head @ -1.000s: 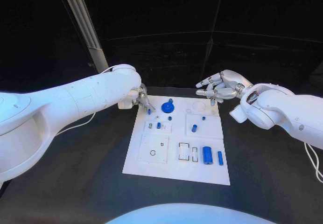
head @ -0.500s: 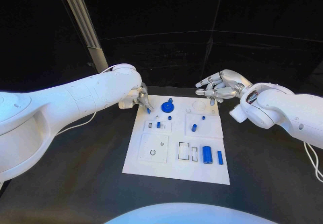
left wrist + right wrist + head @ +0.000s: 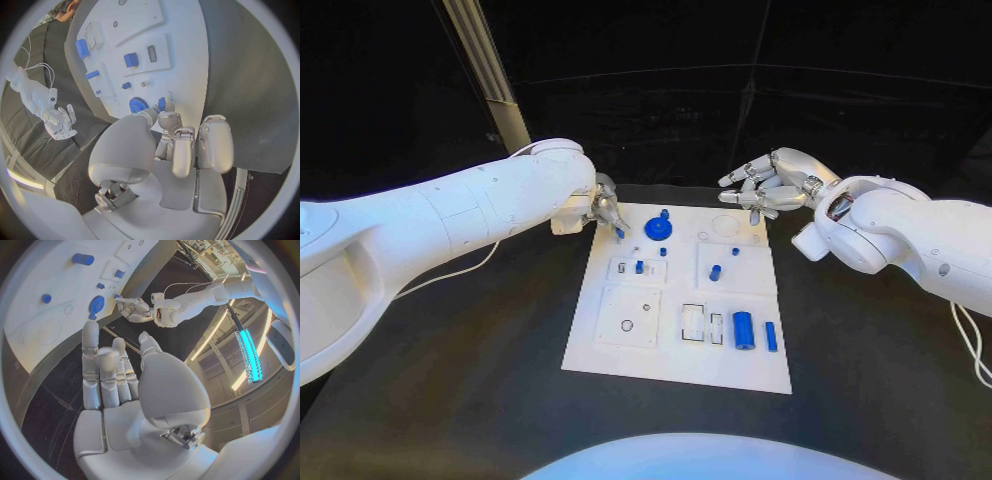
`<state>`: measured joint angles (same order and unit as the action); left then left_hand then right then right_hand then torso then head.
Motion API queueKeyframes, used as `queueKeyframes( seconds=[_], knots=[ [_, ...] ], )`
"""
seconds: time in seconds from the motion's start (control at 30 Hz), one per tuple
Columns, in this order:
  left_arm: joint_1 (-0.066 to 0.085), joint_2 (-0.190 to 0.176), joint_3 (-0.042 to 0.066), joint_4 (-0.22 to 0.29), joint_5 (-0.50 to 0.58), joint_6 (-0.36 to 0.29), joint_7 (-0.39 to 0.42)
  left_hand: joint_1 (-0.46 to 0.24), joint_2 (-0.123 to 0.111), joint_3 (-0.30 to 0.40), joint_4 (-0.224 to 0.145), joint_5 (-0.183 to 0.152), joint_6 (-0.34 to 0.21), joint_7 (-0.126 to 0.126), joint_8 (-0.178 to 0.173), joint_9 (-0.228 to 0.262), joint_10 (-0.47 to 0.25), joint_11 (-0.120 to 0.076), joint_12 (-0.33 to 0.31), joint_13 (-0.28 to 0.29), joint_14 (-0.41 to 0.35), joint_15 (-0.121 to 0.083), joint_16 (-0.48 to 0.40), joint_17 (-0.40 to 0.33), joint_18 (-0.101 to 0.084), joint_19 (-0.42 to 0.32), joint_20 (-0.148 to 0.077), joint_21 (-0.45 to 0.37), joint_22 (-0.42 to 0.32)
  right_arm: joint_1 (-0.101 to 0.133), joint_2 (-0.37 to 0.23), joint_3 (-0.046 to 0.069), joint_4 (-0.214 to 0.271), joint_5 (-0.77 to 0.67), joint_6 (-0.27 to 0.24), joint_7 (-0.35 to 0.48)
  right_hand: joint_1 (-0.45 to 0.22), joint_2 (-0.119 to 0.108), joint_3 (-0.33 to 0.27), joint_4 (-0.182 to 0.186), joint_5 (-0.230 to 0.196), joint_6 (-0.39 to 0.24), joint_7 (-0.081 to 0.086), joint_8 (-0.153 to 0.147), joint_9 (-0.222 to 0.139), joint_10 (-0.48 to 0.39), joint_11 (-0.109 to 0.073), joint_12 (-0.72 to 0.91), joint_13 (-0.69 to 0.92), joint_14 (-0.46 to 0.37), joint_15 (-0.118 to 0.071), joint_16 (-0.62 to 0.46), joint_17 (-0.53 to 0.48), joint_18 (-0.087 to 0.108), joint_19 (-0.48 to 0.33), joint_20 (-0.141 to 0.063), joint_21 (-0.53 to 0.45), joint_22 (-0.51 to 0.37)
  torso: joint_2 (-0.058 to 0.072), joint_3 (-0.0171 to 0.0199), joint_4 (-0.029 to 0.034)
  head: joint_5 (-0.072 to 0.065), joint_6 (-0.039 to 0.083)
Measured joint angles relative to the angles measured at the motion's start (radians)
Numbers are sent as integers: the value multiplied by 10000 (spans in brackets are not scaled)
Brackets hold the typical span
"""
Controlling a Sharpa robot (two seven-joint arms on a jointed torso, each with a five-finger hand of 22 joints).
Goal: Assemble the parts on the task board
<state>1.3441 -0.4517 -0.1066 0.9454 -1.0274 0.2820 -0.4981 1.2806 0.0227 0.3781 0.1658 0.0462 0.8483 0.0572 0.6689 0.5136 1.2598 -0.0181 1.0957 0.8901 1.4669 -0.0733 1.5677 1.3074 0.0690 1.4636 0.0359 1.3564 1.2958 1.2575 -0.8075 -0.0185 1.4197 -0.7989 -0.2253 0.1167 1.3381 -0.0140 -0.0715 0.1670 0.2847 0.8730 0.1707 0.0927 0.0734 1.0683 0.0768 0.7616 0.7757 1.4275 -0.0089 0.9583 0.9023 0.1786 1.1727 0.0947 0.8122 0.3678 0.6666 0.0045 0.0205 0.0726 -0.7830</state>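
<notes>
The task board [image 3: 678, 355] lies in the middle of the black surface [image 3: 473, 390], its long axis running away from the robot. The left hand [image 3: 602, 210] sits at the board's far left corner; in the head view its fingers are mostly hidden behind the arm, but the left wrist view shows them curled in, with a small blue piece [image 3: 162, 103] at the fingertips [image 3: 167, 119], seemingly pinched, though the grip itself is hard to make out. Just beside it is the blue gear [image 3: 659, 230] (round, with a knob on top). The right hand [image 3: 769, 190] hovers past the board's far right corner, fingers apart and holding nothing, which the right wrist view confirms. Near the board's close right edge a blue cylinder [image 3: 744, 331] and a slimmer blue rod [image 3: 772, 337] lie side by side, long axes parallel to the board's.
</notes>
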Motion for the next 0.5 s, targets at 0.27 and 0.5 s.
queueKeyframes(
  seconds=[0.27,0.5],
  knots=[
    [33,-1004,-1,1608,27,-614,62,-331,-330,804,-146,-1,-1,1,162,123,92,-18,0,55,0,0,0,0,0,0,0,0,51,0,-13,-1,-49,-10,31,-20,0,0,0,0,0,0,0,0,0,0,0,0,-11,0,0,-42,0,1,0,0,0,-9,-20,5,53,15,2],
    [33,-1786,-128,2819,42,-996,135,-476,-486,1124,-346,-19,-14,16,230,156,163,-16,0,65,0,1,0,0,0,0,1,38,101,0,-19,-1,-91,-14,44,-25,0,0,-16,16,0,0,0,0,0,0,0,0,-10,0,0,-41,-1,1,0,0,-39,-8,-53,8,112,-14,-31]
  ],
)
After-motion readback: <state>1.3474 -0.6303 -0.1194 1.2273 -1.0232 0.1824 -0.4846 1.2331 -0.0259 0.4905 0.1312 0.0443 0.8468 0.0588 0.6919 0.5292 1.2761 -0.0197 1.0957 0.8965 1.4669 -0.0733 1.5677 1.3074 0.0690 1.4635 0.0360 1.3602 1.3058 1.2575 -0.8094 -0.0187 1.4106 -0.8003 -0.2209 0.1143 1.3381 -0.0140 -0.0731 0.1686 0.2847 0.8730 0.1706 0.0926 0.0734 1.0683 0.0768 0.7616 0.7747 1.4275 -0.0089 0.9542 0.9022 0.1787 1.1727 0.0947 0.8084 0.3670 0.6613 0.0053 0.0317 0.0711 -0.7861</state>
